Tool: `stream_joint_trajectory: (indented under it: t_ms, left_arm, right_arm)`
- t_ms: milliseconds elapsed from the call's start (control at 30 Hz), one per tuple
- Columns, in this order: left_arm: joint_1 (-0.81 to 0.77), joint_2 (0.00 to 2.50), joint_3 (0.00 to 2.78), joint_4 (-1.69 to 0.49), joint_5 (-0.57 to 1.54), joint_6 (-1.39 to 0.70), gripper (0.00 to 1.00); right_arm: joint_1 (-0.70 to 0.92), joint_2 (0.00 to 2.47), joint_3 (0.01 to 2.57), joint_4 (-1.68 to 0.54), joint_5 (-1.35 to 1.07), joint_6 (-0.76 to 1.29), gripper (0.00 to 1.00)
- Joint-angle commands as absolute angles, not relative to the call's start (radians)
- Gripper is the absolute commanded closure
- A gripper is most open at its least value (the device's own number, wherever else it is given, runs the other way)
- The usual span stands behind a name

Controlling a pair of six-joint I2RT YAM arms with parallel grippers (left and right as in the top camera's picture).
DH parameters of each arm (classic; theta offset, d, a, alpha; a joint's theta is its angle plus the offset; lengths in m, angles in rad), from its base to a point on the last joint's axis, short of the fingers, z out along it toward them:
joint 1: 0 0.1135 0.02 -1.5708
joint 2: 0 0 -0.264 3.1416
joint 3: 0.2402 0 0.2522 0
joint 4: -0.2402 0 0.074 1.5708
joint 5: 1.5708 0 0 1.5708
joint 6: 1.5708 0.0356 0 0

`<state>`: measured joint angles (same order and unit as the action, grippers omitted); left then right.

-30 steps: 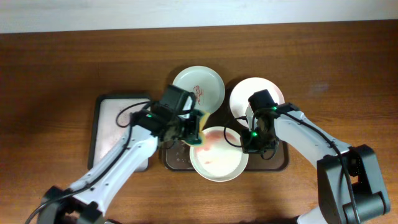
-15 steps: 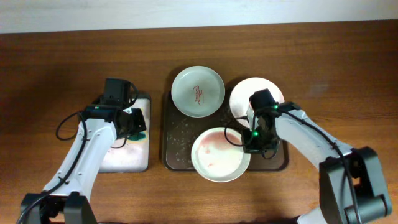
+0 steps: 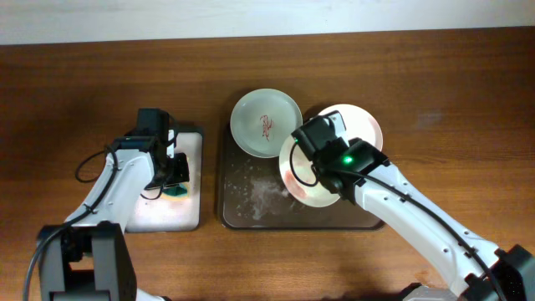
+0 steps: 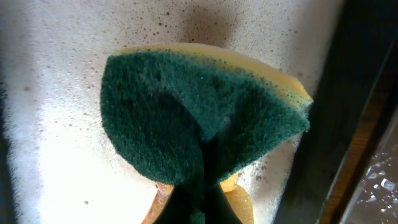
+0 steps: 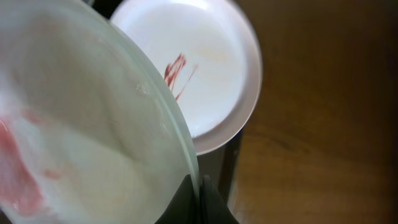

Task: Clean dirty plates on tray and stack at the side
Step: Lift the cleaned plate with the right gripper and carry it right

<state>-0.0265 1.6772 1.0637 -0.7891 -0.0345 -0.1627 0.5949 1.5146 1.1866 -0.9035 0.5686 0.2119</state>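
Note:
My right gripper point(image 5: 200, 190) is shut on the rim of a pale plate point(image 5: 81, 143) with pink-red smears and holds it tilted above the dark tray point(image 3: 251, 205). In the overhead view this held plate point(image 3: 299, 186) overlaps the white plate point(image 3: 364, 125) at the back right. A pale green plate point(image 3: 266, 123) with a red squiggle lies at the tray's back edge; it also shows in the right wrist view point(image 5: 205, 68). My left gripper point(image 4: 199, 183) is shut on a green and yellow sponge point(image 4: 199, 118), pressed onto the sponge tray point(image 3: 155, 209).
The white-lined sponge tray lies left of the dark tray, its foamy bottom point(image 4: 56, 124) speckled. Suds and water lie on the dark tray's floor point(image 3: 263, 194). Bare brown table point(image 3: 451, 100) surrounds both trays.
My left arm left the smeared plate and carried the sponge to the sponge tray. My right gripper lifted that plate off the tray's front and moved it back and right, over the white plate.

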Motion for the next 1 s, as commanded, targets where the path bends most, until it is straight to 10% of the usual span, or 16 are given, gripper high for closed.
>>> stream_joint_trajectory:
  t_ms: [0, 767, 967]
  left_arm:
    - [-0.021, 1.689, 1.061, -0.777, -0.041, -0.144, 1.00]
    - [-0.021, 1.689, 1.061, -0.760, -0.011, -0.143, 1.00]
    - [-0.021, 1.689, 1.061, -0.759, -0.010, -0.140, 1.00]
  right_arm:
    - [0.680, 1.492, 1.250, -0.897, 0.752, 0.218, 0.96]
    - [0.863, 1.492, 1.250, -0.874, 1.035, 0.220, 0.96]
    - [0.556, 1.492, 1.250, -0.887, 0.586, 0.519, 0.96]
